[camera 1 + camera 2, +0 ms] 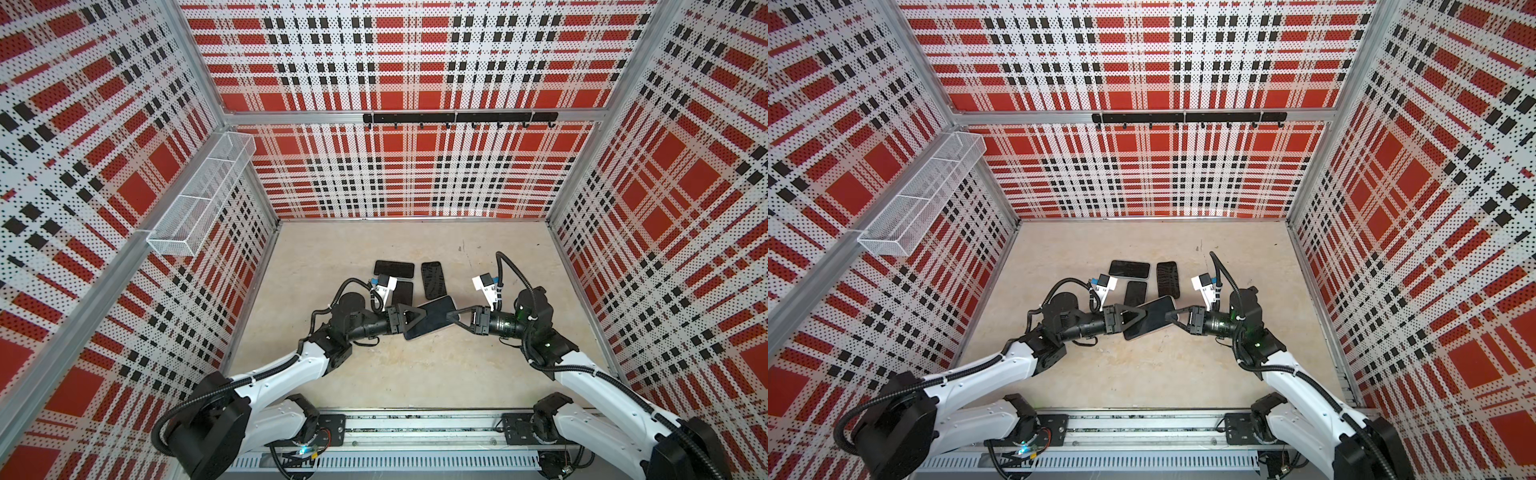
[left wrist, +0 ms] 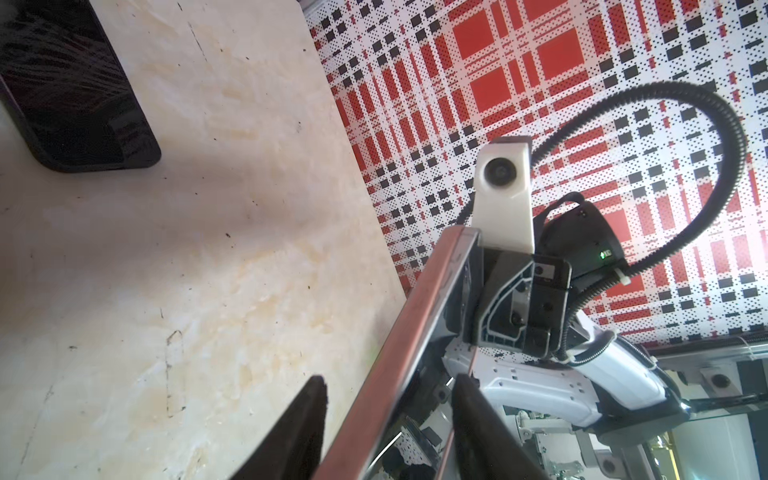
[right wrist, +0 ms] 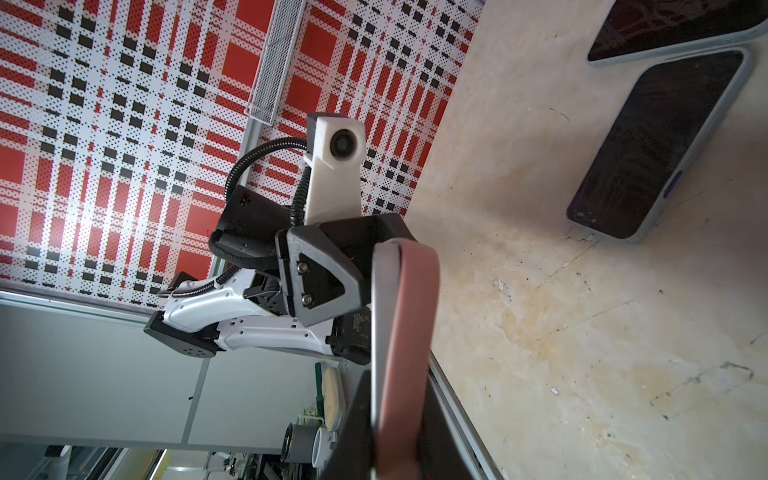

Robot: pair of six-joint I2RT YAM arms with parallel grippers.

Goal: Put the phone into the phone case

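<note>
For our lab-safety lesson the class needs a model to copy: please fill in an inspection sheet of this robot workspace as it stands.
Surface: stained beige tabletop, scuffed, with dark specks.
Job's things: dark-screened phone with pinkish metal edge, held up between the grippers; behind it lie flat a crosswise dark slab, a small dark slab and a patterned dark slab; which is the empty case cannot be told.
Clutter: nothing seen.
Grippers: left gripper open, jaws straddling the phone; right gripper shut on its opposite end.
Cables: black corrugated cables loop at each wrist, off the phone.
Surroundings: red-black-white plaid perforated walls; white wire-mesh basket; black hook rail.
</note>
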